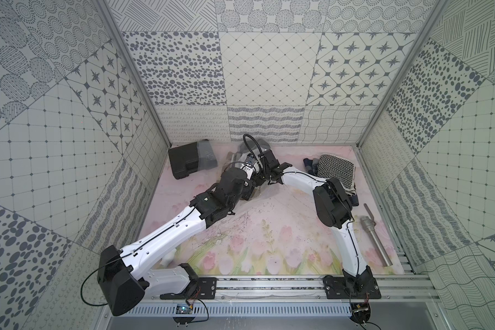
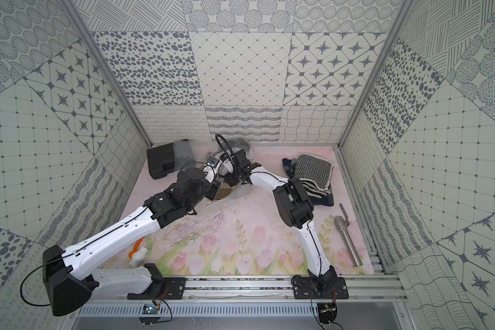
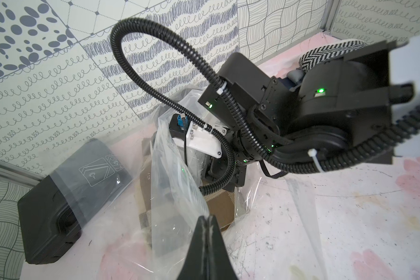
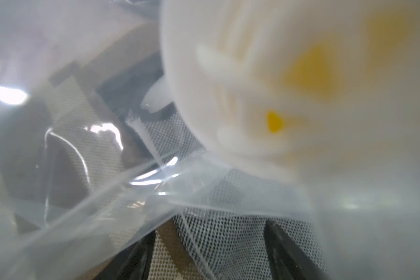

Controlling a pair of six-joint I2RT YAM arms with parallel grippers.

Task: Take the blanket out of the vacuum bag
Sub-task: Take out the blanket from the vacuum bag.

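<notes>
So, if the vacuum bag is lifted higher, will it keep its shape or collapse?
Probably collapse: the vacuum bag is thin clear film, creased and slack where the shut left fingers pinch it. Its glossy highlights suggest a slippery surface, so it might slide out. The blanket inside would likely weigh down one end.

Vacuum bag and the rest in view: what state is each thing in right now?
vacuum bag: open, one edge lifted.
blanket: inside the bag, not out.
left gripper: shut on the bag's film.
right gripper: open, inside the bag over the blanket.
black case: closed, lying flat.
zigzag cloth: folded, on a stack.
metal tube: lying flat.
</notes>
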